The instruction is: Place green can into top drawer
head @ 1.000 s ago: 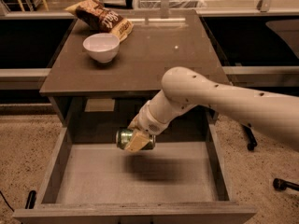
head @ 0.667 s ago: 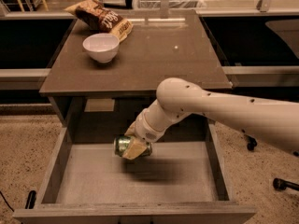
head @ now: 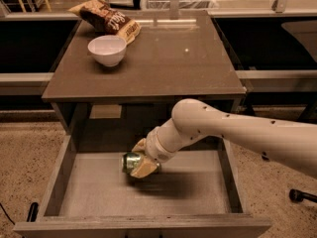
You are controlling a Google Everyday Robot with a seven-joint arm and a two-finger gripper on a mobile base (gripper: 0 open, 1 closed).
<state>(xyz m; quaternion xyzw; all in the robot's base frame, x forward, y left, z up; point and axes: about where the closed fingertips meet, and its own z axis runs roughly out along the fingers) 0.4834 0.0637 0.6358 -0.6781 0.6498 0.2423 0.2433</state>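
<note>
The top drawer (head: 59, 178) stands pulled out below the table, its pale grey bottom showing. My gripper (head: 140, 158) reaches down into it from the right and is letting go of the green can (head: 131, 162), which lies on its side with a silver end facing left. The can rests on the drawer bottom, left of the middle, with its shadow right below it. My white arm (head: 233, 133) crosses the drawer's right side.
A white bowl (head: 106, 50) and a brown snack bag (head: 106, 18) sit at the back left of the table top (head: 163, 58). A label (head: 105, 111) sits on the panel behind the drawer. A chair base (head: 302, 196) stands on the floor at right.
My gripper has moved down and slightly left, lowering the green can deeper into the drawer, closer to its bottom.
</note>
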